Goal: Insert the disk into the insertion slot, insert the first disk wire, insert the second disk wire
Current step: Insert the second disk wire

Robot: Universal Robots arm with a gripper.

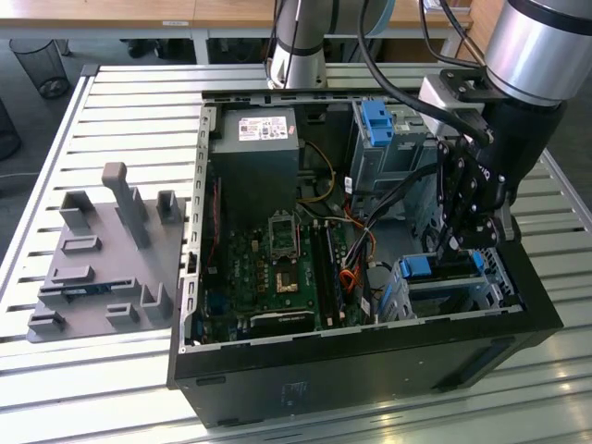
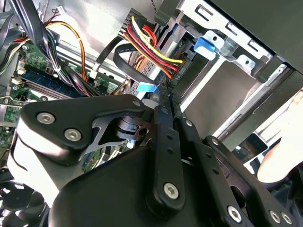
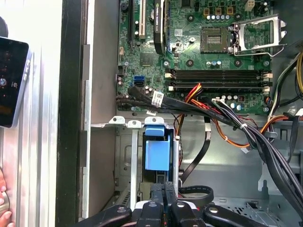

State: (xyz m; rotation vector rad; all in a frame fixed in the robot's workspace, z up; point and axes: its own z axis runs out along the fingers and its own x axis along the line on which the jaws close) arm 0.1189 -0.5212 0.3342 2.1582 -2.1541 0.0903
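The disk sits in the insertion slot [image 1: 400, 298], a low silver cage at the front corner of the open computer case on the exterior view's right. Its bright blue frame [image 1: 418, 266] [image 3: 156, 154] shows between the cage walls [image 3: 124, 156]. My gripper [image 1: 460, 248] [image 3: 163, 188] reaches down into the case just above the disk's end, fingers pressed together and shut. A bundle of red, yellow and black wires [image 2: 156, 49] and a flat black cable [image 2: 118, 54] end close to the fingertips [image 2: 165, 101]. Whether anything is pinched between them I cannot tell.
A taller grey bay with a blue tab [image 1: 375, 120] stands behind the cage. The motherboard [image 1: 277, 268] and power supply [image 1: 254, 157] fill the case. Black cables [image 3: 199, 106] cross above the cage. A grey fixture plate [image 1: 102, 259] lies on the slatted table. A hand [image 2: 284, 151] is beside the case.
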